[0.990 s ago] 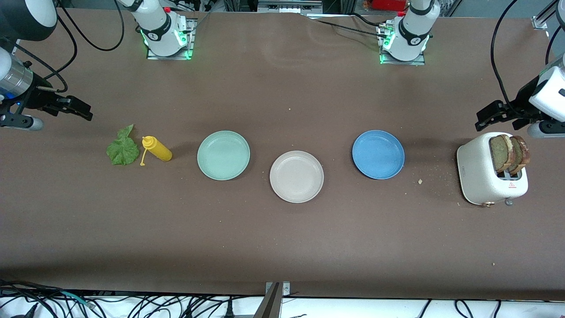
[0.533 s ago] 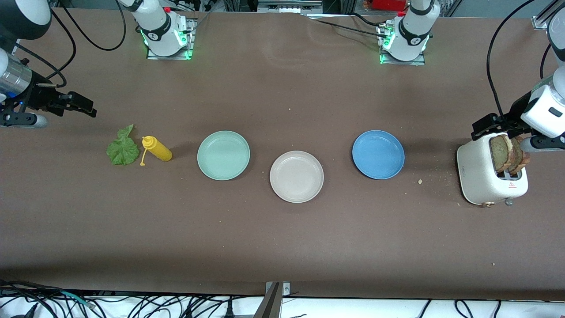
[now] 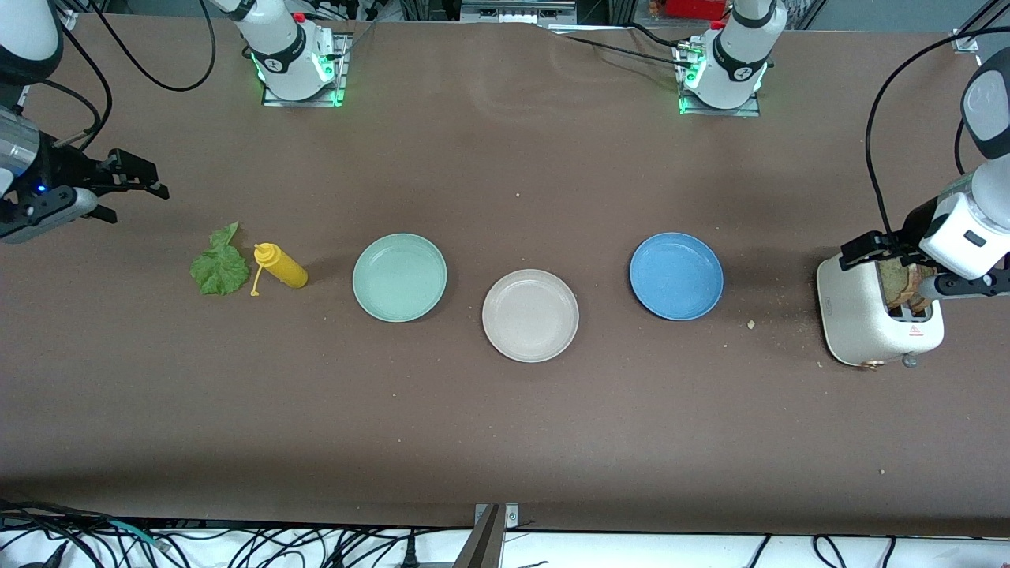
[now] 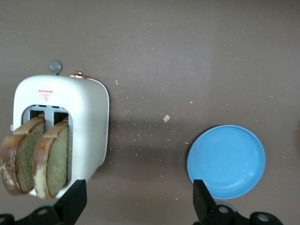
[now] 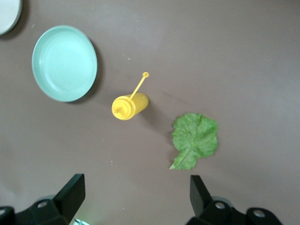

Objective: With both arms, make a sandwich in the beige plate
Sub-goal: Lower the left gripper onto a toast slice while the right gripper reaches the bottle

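While both arms are up off the surface (image 3: 505, 442), the front view has the beige plate (image 3: 530, 315) bare in the middle of the frame, slightly lower than the two plates beside it. The mint-green plate (image 3: 399, 277) is toward the right arm's end and the blue plate (image 3: 676, 276) toward the left arm's end. No sandwich is built yet. Both bread slices (image 3: 906, 285) stand upright in the white toaster (image 3: 860, 315) at the frame's edge at the left arm's end. The lettuce leaf (image 3: 219, 268) lies flat at the right arm's end, just beside a yellow squeeze bottle (image 3: 282, 268) lying on its side. My left end effector (image 3: 868, 251) hangs over the toaster, close to the bread, with nothing in it. My right end effector (image 3: 134, 191) is over bare surface in the upper part of the frame, above the lettuce in the picture, also holding nothing.

In the left wrist view my left end effector (image 4: 138, 201) has its fingers (image 4: 75, 199) spread wide at the frame's edge. One is over the toaster's (image 4: 89, 122) side, the other over the blue plate's (image 4: 226, 161) rim. The two slices (image 4: 35, 157) stick out of the slots, and crumbs are scattered on the surface.

In the right wrist view my right end effector (image 5: 135, 194) is spread wide and empty. The lettuce leaf (image 5: 194, 138), the bottle (image 5: 129, 105) and the mint-green plate (image 5: 64, 63) are all visible, apart from each other. A sliver of the beige plate (image 5: 7, 14) shows in one corner of the frame.
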